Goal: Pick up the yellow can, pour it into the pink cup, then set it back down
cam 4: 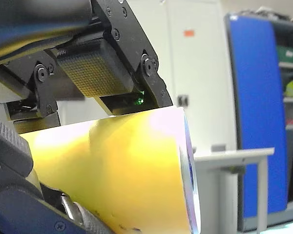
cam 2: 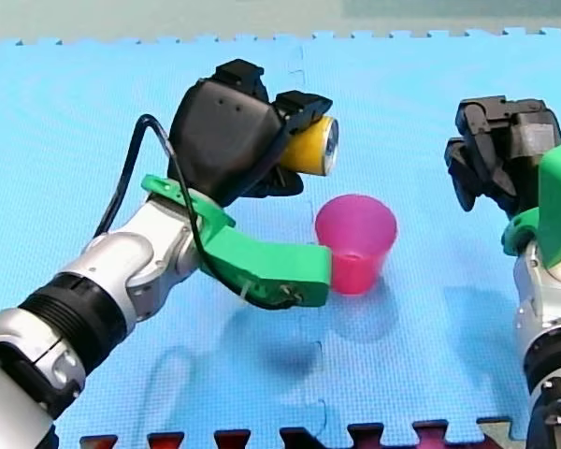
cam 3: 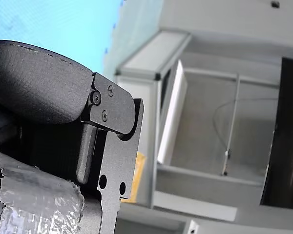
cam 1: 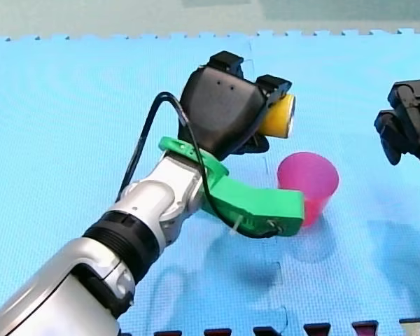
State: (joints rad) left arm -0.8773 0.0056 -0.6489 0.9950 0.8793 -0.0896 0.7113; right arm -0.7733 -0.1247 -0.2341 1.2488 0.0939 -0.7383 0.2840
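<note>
My left hand [cam 1: 257, 112] is shut on the yellow can [cam 1: 278, 115], holding it in the air, tipped on its side. The can's silver end faces right, above and just behind the pink cup [cam 1: 308, 183]. The cup stands upright on the blue mat, right of centre. In the second wrist view the can [cam 4: 117, 175] lies under a ridged finger pad [cam 4: 95, 70] of that hand. My right hand [cam 2: 494, 150] hangs above the mat at the right edge, apart from the cup, with nothing in it.
The blue foam mat [cam 1: 70, 105] covers the whole work surface. The green bracket [cam 1: 266, 206] on my left wrist sits low, right beside the cup's left wall. Dark and coloured tiles line the mat's front edge [cam 2: 262, 438].
</note>
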